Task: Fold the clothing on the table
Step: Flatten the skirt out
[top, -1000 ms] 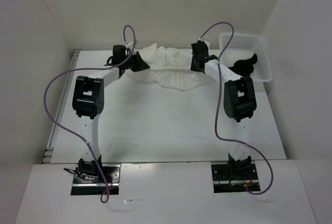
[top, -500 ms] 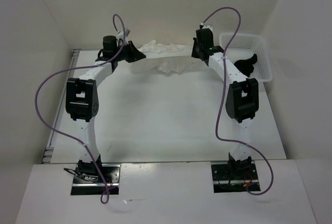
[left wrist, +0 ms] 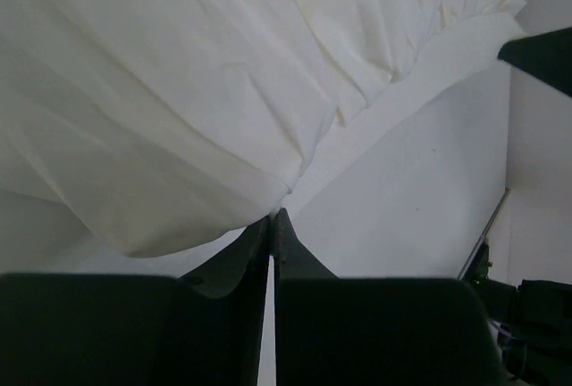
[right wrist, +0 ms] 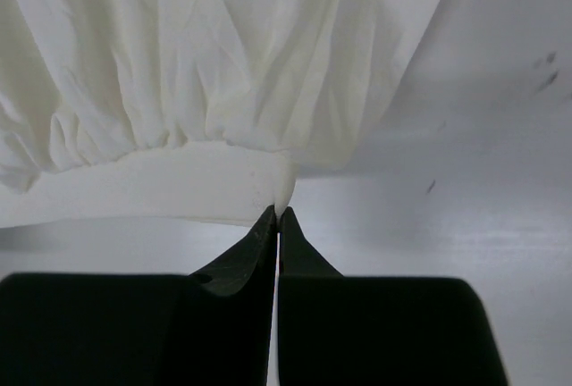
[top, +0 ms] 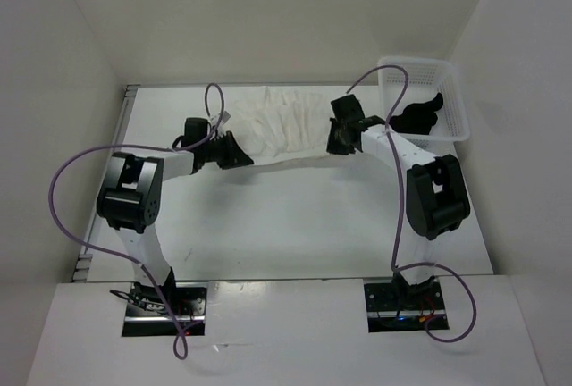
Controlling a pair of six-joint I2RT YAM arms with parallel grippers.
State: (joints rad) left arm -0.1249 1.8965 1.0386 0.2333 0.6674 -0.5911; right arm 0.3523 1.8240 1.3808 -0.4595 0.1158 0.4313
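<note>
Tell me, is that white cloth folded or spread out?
Spread out, not folded. The clothing is stretched wide and wrinkled, its near edge taut between the left gripper and right gripper, each pinching a corner.

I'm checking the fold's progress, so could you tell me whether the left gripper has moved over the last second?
Yes. The left gripper has come toward the arm bases, away from the far edge of the table, with the clothing pinched.
</note>
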